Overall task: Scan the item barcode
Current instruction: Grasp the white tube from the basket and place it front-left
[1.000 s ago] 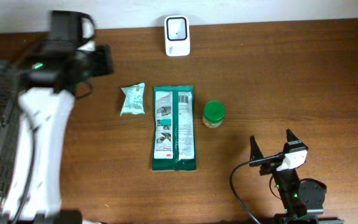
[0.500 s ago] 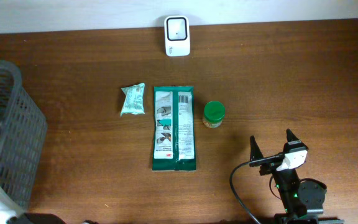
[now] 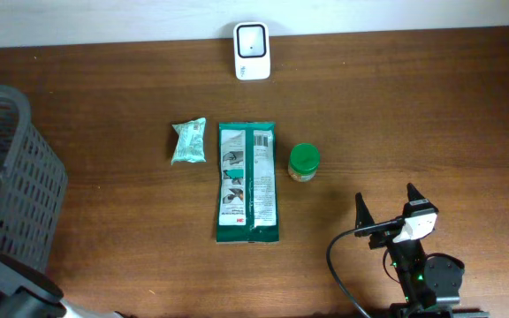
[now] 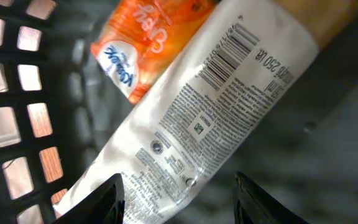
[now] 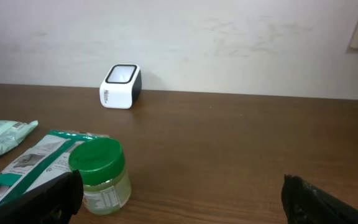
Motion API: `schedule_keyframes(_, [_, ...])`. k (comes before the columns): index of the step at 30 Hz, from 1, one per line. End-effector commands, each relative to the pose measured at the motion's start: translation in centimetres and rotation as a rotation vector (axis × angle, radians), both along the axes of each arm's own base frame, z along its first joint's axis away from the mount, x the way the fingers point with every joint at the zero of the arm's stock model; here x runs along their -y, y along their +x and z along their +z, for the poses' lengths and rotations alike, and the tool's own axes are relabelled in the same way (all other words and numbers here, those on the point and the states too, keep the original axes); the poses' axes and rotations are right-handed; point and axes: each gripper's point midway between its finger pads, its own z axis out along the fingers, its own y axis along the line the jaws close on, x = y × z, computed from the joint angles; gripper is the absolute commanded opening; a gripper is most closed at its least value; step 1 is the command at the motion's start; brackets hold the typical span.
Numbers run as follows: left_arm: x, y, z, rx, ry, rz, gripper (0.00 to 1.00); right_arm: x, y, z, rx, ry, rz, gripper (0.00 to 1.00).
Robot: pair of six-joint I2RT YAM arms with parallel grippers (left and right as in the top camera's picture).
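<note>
Left hand: down inside the grey basket at the left edge of the worktop. Its two fingers stand partly apart, either side of the lower end of a white pack. The wrist view is close and dim, so I cannot tell whether the pads touch the pack or only straddle it.

White pack: lies slantwise in the basket, printed side up, with its barcode near the upper end. An orange packet lies just beside it, partly under its upper edge.

Right hand: near the front right of the worktop, fingers spread wide, nothing between them.

On the worktop:
- The white scanner stands at the far edge.
- A long green pack lies flat near the middle.
- A small pale green packet sits just to one side of the long pack.
- A jar with a green lid stands upright just to the other side.
</note>
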Motion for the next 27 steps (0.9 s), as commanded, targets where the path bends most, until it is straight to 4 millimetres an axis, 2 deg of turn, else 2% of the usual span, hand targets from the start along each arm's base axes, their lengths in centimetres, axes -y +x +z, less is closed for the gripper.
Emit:
schedule_keyframes(1, [-0.1,-0.6,-1.8,-0.058,-0.029,-0.014,0.54,-0.1,0.0,-0.2,-0.002,0.001,0.006,0.98])
schedule_keyframes(5, [-0.2,-0.5,-2.6,-0.068,-0.038,-0.013,0.51,-0.1,0.0,-0.2,-0.002,0.001,0.006,0.98])
schedule_keyframes(12, [-0.6,-0.2,-2.7,-0.055,-0.023,-0.013,0.51,-0.1,0.0,-0.2,-0.002,0.001,0.006,0.98])
schedule_keyframes(16, [-0.4,-0.4,-3.7,-0.074,-0.046,-0.013,0.43,-0.1,0.0,-0.2,-0.002,0.001,0.006,0.98])
schedule_keyframes(20, [-0.3,-0.4,-3.9,-0.078,-0.052,-0.014,0.01,-0.1,0.0,-0.2,-0.002,0.001,0.006,0.98])
schedule_keyframes(21, [-0.1,-0.4,-3.9,-0.074,-0.068,-0.016,0.0,-0.1,0.0,-0.2,-0.002,0.001,0.006,0.98])
schedule_keyframes(23, [0.5,0.8,-3.7,-0.014,-0.116,-0.028,0.0,-0.1,0.0,-0.2,-0.002,0.001,0.006,0.98])
schedule_keyframes(25, [0.8,2.4,-2.6,0.056,-0.166,-0.043,0.0,-0.1,0.0,-0.2,-0.002,0.001,0.006,0.99])
schedule_keyframes(26, [1.0,3.5,-1.6,0.105,-0.194,-0.055,0.0,-0.1,0.0,-0.2,-0.002,0.001,0.006,0.99])
schedule_keyframes(27, [1.2,5.3,0.4,0.181,-0.217,-0.076,0.0,-0.1,0.0,-0.2,-0.002,0.001,0.006,0.98])
